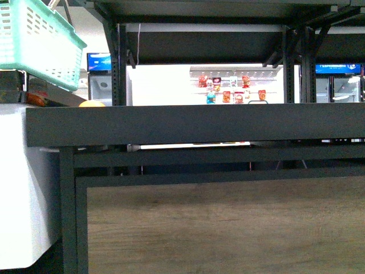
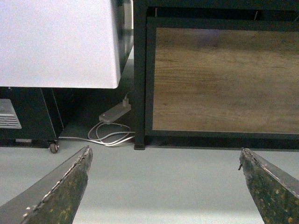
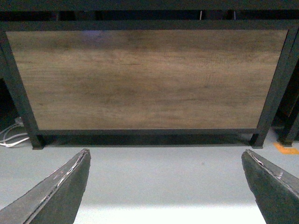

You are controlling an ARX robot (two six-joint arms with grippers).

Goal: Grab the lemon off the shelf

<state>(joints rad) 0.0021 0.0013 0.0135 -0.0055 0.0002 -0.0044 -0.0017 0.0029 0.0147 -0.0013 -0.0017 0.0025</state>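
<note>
The black shelf (image 1: 194, 124) fills the front view, its dark deck rim running across at mid height. Over that rim, at the left, peeks a small yellow-orange rounded top (image 1: 91, 104) that looks like the lemon; most of it is hidden behind the rim. Neither arm shows in the front view. In the left wrist view my left gripper (image 2: 165, 150) is open over grey floor, low before the shelf's left leg (image 2: 139, 93). My right gripper (image 3: 166, 153) is open too, low in front of the shelf's wooden lower panel (image 3: 145, 79). Nothing lies between either pair of fingers.
A mint-green basket (image 1: 40, 40) hangs at the upper left. A white cabinet (image 1: 23, 188) stands against the shelf's left side. A power strip with white cables (image 2: 114, 113) lies on the floor by that leg. More black racks stand to the right (image 1: 308, 63).
</note>
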